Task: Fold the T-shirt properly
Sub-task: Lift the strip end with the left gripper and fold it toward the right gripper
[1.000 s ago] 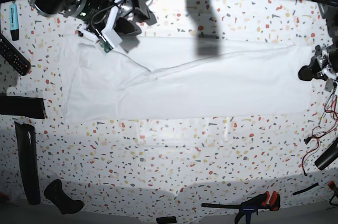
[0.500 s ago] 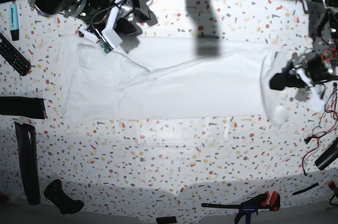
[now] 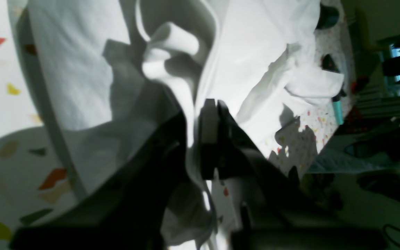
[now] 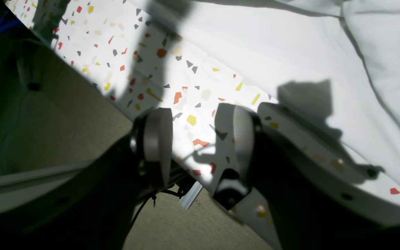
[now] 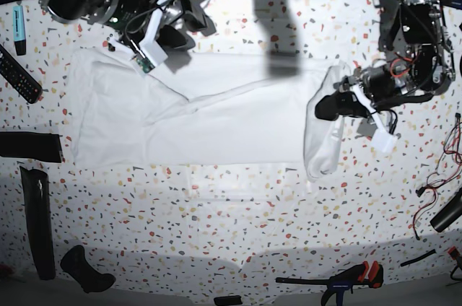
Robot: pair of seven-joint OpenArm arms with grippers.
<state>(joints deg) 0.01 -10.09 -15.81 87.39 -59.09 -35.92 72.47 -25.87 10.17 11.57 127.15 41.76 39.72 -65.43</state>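
The white T-shirt (image 5: 216, 115) lies stretched across the far half of the speckled table. My left gripper (image 5: 326, 107) is shut on the shirt's right end and holds it lifted, so the cloth hangs in a bunched fold (image 5: 321, 147). In the left wrist view the fingers (image 3: 208, 139) pinch a ridge of cloth (image 3: 172, 38). My right gripper (image 5: 179, 26) is open and empty at the far left, just beyond the shirt's top edge. In the right wrist view its fingers (image 4: 155, 146) stand apart over bare tabletop next to the shirt (image 4: 290, 52).
A remote (image 5: 18, 75) and a teal marker (image 5: 19, 28) lie at the far left. Black pieces (image 5: 37, 223) lie along the left edge. A clamp (image 5: 354, 277) lies at the front right. Cables (image 5: 433, 190) hang at the right edge.
My left gripper has moved leftward with the shirt's right end in it, lifting and folding it over. The rest of the shirt has slid slightly left. The right arm has not moved.
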